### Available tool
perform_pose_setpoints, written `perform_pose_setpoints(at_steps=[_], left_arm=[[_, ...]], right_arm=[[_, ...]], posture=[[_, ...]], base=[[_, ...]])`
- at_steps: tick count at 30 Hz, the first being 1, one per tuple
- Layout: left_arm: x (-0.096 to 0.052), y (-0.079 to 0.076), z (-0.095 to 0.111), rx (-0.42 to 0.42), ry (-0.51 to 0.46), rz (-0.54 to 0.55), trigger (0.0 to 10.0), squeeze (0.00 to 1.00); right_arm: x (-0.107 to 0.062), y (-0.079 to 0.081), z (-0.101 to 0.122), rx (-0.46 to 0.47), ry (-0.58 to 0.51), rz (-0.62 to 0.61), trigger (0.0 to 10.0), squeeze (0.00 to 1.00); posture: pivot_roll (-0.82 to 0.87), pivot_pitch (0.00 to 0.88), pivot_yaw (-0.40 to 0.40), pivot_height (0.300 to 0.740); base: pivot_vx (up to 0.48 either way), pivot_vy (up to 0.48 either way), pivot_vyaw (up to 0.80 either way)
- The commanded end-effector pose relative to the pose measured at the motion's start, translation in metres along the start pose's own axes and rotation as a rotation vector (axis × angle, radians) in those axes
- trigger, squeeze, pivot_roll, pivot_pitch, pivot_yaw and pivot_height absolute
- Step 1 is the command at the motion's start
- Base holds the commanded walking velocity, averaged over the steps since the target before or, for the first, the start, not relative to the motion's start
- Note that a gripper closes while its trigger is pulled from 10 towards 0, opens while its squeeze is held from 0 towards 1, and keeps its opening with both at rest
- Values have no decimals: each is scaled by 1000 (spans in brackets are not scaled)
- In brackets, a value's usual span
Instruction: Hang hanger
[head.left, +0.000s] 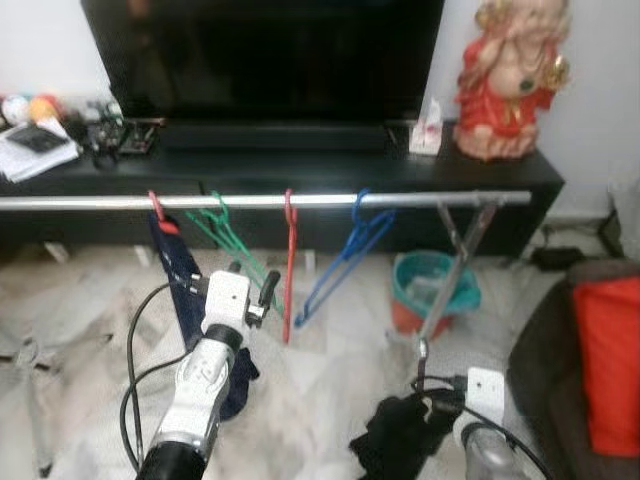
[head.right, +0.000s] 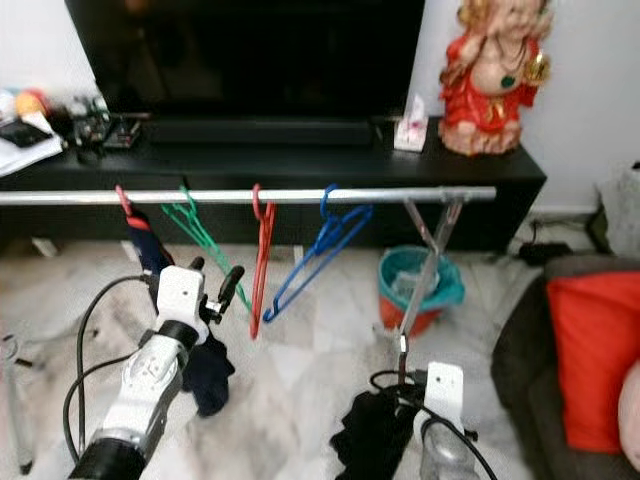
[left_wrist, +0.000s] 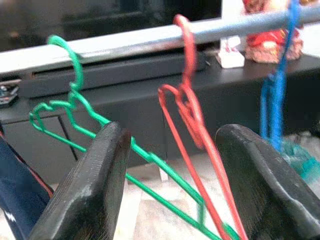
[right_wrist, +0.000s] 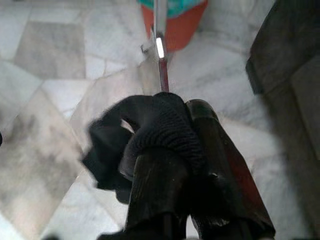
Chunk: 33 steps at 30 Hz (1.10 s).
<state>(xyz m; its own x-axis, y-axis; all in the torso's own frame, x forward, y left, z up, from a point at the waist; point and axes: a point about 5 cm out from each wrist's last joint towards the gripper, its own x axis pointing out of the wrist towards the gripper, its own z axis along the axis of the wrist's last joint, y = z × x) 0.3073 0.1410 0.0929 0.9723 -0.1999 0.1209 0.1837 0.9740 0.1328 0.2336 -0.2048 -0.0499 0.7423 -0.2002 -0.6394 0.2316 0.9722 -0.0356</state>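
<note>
A silver rail (head.left: 300, 201) runs across in front of the TV stand. On it hang a red hanger carrying a navy garment (head.left: 178, 270), a green hanger (head.left: 232, 240), a bare red hanger (head.left: 290, 262) and a blue hanger (head.left: 345, 255). My left gripper (head.left: 253, 280) is open just below the rail, level with the green hanger's lower bar. In the left wrist view the green hanger (left_wrist: 75, 107) and red hanger (left_wrist: 192, 120) pass between its fingers (left_wrist: 85, 195). Low at the right, my right gripper (right_wrist: 175, 165) is shut on a black cloth (right_wrist: 150, 130).
The rack's crossed leg (head.left: 450, 270) stands at the rail's right end, with a teal and orange bucket (head.left: 435, 290) behind it. A black TV stand (head.left: 330, 165) holds a TV and a red figurine (head.left: 510, 75). A dark sofa with a red cushion (head.left: 605, 360) is at right.
</note>
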Motion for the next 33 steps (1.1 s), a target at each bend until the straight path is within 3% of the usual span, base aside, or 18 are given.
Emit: perform_pose_setpoints(at_steps=[1, 13, 19, 26, 31, 33], left_arm=[[-2, 12, 0, 7, 9, 32, 10000, 0], [0, 10, 3, 3, 3, 35, 10000, 0], [2, 14, 8, -55, 17, 67, 10000, 0], [9, 4, 38, -122, 99, -30, 10000, 0], [12, 11, 47, -156, 241, 37, 10000, 0], [15, 17, 52, -227, 315, 118, 10000, 0]], right_arm=[[1, 12, 6, 3, -26, 32, 10000, 0], [1, 13, 6, -15, -23, 43, 10000, 0], [1, 14, 4, -21, -20, 49, 10000, 0], [-1, 15, -1, -26, -11, 53, 10000, 0], [-1, 16, 1, -36, -8, 59, 10000, 0], [0, 16, 2, -44, -10, 63, 10000, 0]], posture=[[78, 0, -15, 740], [78, 0, -14, 740], [79, 0, -15, 740], [85, 0, -16, 740], [88, 0, -18, 740], [87, 0, -16, 740]], base=[[304, 0, 0], [298, 0, 0], [0, 0, 0], [0, 0, 0], [0, 0, 0], [0, 0, 0]])
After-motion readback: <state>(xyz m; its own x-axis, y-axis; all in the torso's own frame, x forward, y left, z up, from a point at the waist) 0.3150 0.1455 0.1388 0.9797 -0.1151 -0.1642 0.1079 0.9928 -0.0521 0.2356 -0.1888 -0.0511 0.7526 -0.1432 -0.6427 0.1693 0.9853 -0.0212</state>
